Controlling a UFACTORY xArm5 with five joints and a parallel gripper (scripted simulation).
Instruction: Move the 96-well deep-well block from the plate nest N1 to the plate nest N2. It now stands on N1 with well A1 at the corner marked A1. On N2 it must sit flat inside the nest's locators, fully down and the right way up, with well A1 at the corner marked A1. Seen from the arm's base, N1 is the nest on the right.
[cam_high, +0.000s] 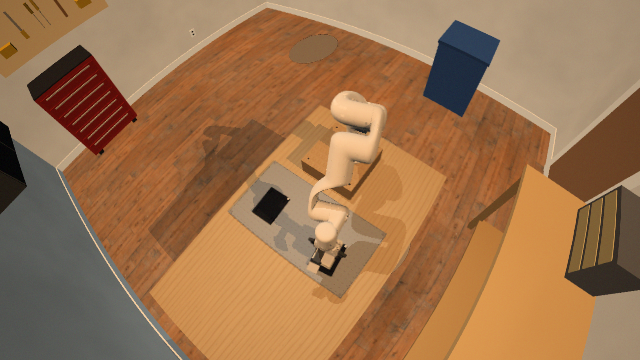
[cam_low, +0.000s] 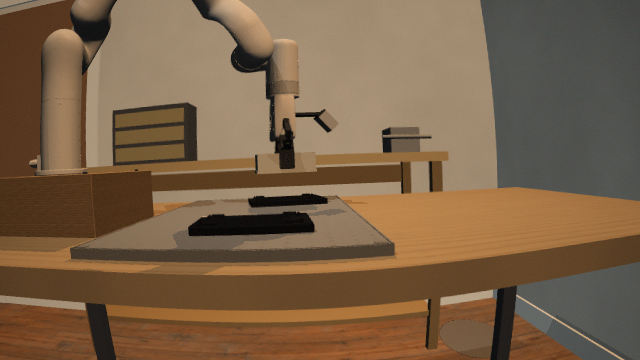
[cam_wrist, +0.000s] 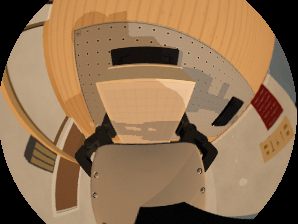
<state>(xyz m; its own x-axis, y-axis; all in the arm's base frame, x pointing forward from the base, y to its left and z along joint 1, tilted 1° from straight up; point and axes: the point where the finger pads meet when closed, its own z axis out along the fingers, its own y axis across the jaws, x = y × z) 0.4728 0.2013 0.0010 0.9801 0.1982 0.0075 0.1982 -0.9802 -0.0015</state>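
Note:
My gripper (cam_low: 286, 155) is shut on the pale 96-well deep-well block (cam_low: 278, 163) and holds it level, well above the grey mat. In the wrist view the block (cam_wrist: 147, 111) sits between the two black fingers. Right under it is an empty black nest (cam_low: 287, 200), the one on the left as seen from the arm's base, N2 (cam_high: 332, 267). The other black nest, N1 (cam_high: 270, 205), is empty too and lies nearer in the side view (cam_low: 251, 223). From above, the arm's wrist (cam_high: 327, 240) hides most of the block.
Both nests sit on a grey perforated mat (cam_low: 235, 232) on the wooden table. The arm's base stands on a wooden box (cam_low: 75, 202) at the mat's edge. A second bench (cam_low: 350, 160) with a drawer unit (cam_low: 154, 132) stands behind.

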